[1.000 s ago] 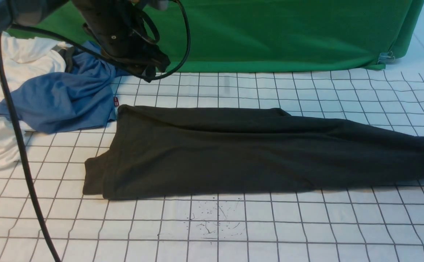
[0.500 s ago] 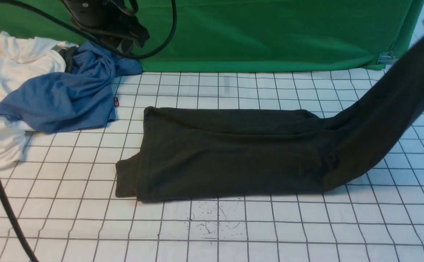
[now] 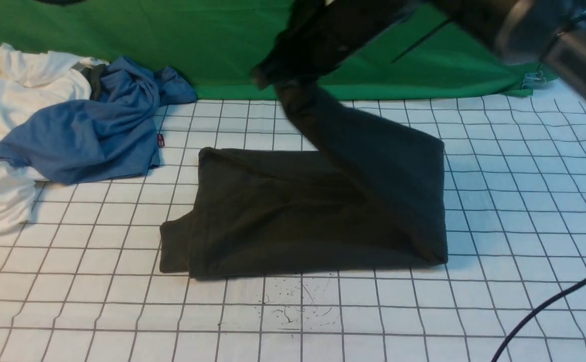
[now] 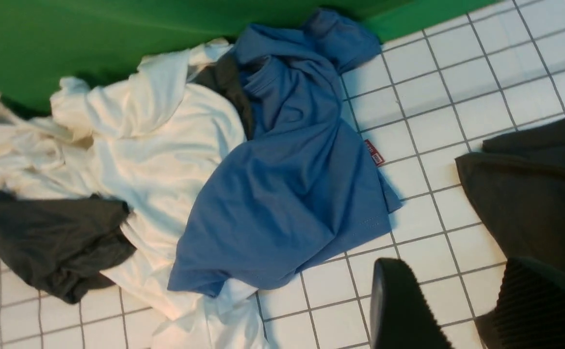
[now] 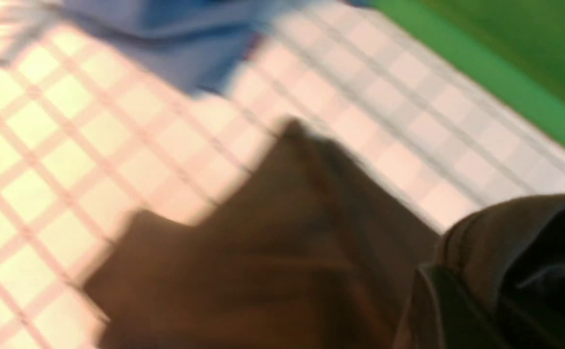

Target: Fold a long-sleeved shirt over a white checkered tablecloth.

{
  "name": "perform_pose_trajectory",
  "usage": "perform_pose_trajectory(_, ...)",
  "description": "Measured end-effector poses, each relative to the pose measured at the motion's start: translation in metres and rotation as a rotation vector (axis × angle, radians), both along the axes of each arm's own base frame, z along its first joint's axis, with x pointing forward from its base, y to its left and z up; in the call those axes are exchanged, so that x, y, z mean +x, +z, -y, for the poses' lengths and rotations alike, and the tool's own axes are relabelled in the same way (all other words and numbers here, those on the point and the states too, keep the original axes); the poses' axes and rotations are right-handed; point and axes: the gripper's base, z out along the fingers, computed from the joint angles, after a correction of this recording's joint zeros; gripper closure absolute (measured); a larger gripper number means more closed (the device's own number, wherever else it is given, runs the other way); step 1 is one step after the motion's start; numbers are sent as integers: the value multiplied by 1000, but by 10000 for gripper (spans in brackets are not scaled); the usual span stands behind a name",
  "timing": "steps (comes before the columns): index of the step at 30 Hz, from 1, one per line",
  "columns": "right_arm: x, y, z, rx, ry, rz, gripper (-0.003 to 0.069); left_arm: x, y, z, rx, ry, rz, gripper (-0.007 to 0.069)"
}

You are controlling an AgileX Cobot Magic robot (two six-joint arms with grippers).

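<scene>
The right claw (image 3: 283,80) is clamping the shirt (image 3: 293,221) and holding one end up over the cloth (image 3: 137,311).
The lifted part is slanting, blurred near the claw, above the rest of the shirt, which is lying on the cloth with a small flap sticking out at its left; the left claw (image 4: 457,271) is hanging with its fingers apart, and the blue shirt (image 3: 86,130) is lying partly on the white clothes (image 3: 36,90), just beside the black one.

R side — raised shirt (image 3: 373,146) blocks lower right corner.
</scene>
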Motion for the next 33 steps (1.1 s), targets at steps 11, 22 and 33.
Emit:
perform_pose_trajectory(11, -13, -71, -80, 131, 65, -91, 602, 0, 1, -10, -90, 5, 6, 382)
perform_pose_trajectory(22, -8, -63, -73, 160, 76, -117, 38, 10, -11, -6, -134, -28, -25, 382)
perform_pose_trajectory(33, 29, 34, 68, -61, -102, -20, 483, 37, -57, 30, -201, -142, -127, 483)
